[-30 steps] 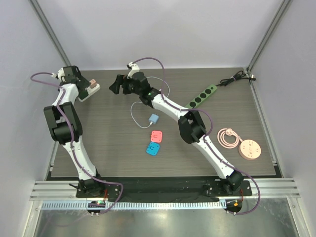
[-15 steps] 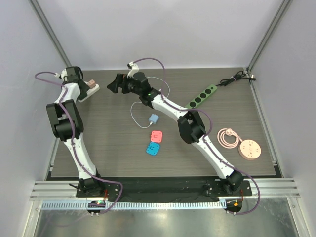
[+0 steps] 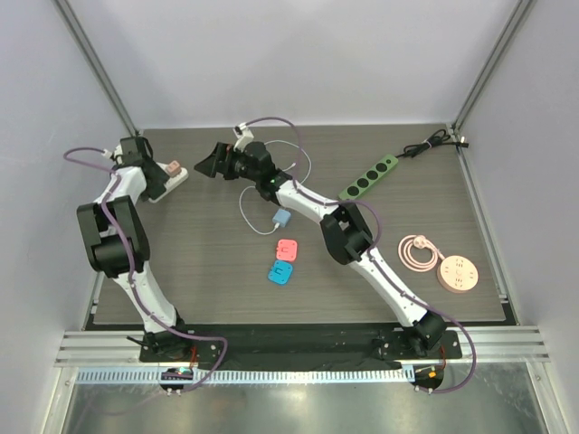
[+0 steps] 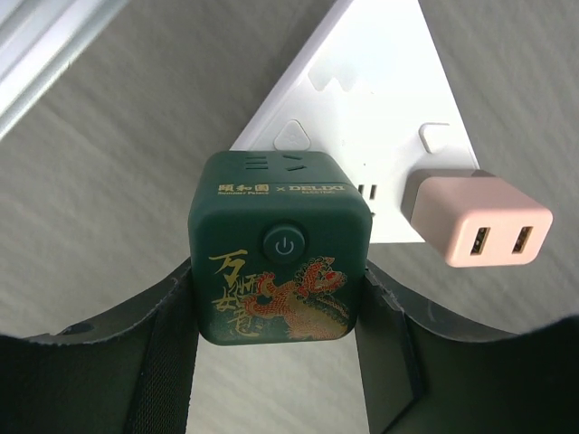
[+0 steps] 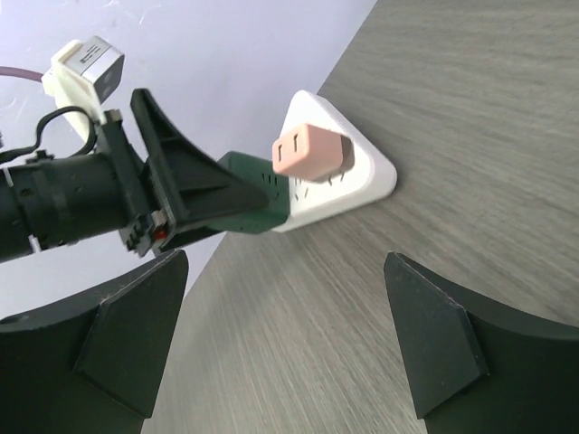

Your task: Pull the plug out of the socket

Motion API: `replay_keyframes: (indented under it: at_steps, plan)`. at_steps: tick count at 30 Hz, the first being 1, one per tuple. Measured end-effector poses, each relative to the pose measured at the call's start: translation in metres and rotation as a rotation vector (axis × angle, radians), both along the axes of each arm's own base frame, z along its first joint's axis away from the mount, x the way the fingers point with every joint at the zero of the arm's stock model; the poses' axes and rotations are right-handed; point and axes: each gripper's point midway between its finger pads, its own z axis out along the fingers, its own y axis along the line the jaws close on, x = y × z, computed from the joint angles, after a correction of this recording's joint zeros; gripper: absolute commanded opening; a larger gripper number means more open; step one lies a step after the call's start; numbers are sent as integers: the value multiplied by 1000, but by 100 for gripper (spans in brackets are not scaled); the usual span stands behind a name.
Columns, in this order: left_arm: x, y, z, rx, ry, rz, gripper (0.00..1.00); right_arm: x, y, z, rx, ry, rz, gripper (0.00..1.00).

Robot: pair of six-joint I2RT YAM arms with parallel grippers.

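A white triangular socket (image 4: 380,99) lies at the table's far left, also in the top view (image 3: 174,180) and the right wrist view (image 5: 362,176). A dark green cube plug (image 4: 280,262) with a dragon print and a power button sits against it. A pink USB plug (image 4: 479,221) is plugged in beside it, also in the right wrist view (image 5: 309,151). My left gripper (image 4: 279,339) is shut on the green cube's sides (image 3: 145,174). My right gripper (image 5: 285,334) is open and empty, hovering just right of the socket (image 3: 210,163).
A blue charger (image 3: 282,218) with a white cable lies mid-table. Pink (image 3: 288,249) and blue (image 3: 280,273) square adapters lie near it. A green power strip (image 3: 369,176) is at the back right. A round peach socket (image 3: 457,274) with coiled cord is at the right. The wall is close on the left.
My left gripper and the socket have shifted a little nearer and the socket has turned. My right gripper has moved left toward the socket.
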Motion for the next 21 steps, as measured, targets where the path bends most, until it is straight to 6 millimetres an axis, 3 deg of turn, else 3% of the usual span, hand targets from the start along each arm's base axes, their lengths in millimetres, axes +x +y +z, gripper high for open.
replay_keyframes:
  at_steps: [6,10,21]
  plan:
    - [-36,-21,0,-62,32,-29,0,-14,8,-23,8,48,62,95]
    - [-48,-32,1,-97,37,-53,0,-25,13,-38,-5,71,94,84]
    - [-53,-63,4,-157,32,-148,0,-45,22,-65,13,225,120,82]
